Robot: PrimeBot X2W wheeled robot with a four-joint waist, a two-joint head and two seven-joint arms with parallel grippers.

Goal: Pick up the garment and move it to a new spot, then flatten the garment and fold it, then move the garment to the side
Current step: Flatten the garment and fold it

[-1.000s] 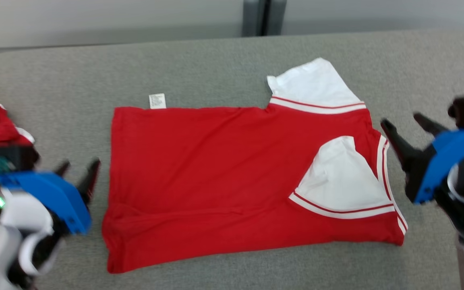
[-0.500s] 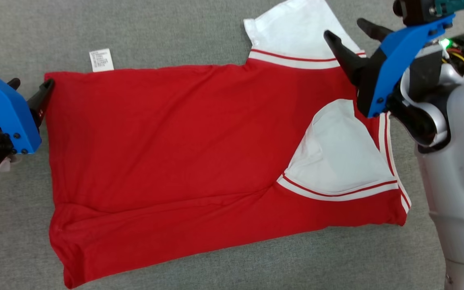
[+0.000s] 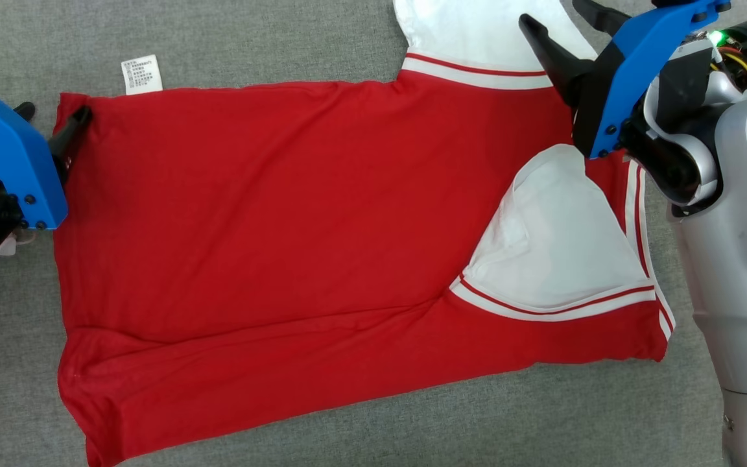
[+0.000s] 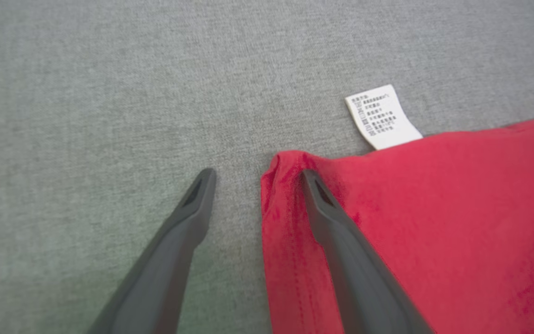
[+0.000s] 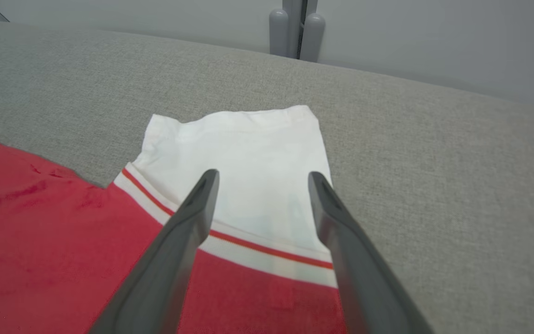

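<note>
The garment (image 3: pixel 283 227) is spread on the table (image 3: pixel 270 39), red body lying crosswise, with the near sleeve (image 3: pixel 555 227) already turned in over the chest. The left pincer (image 3: pixel 54 113) is held open at the far hem corner (image 4: pixel 290 160). One finger is set over the red cloth and the other over bare table, so the edge lies between them. The right pincer (image 3: pixel 552 13) is likewise spread wide and holds nothing; it is poised above the far sleeve (image 5: pixel 248 139), near its striped seam.

A fold of the far edge is judged to come next. For a clean result, the left corner should be pinched through all its layers, not just the top one. The right grasp is best taken at the seam rather than on the loose white cloth. Both ends should be lifted together, so that the edge comes over straight and the near sleeve is not disturbed.

The left pincer is down at the cloth's edge; the right one hangs clear of the cloth. In the head view the far sleeve's end and the near hem corner are cut off. The print on the label (image 3: pixel 141 74) cannot be read.
</note>
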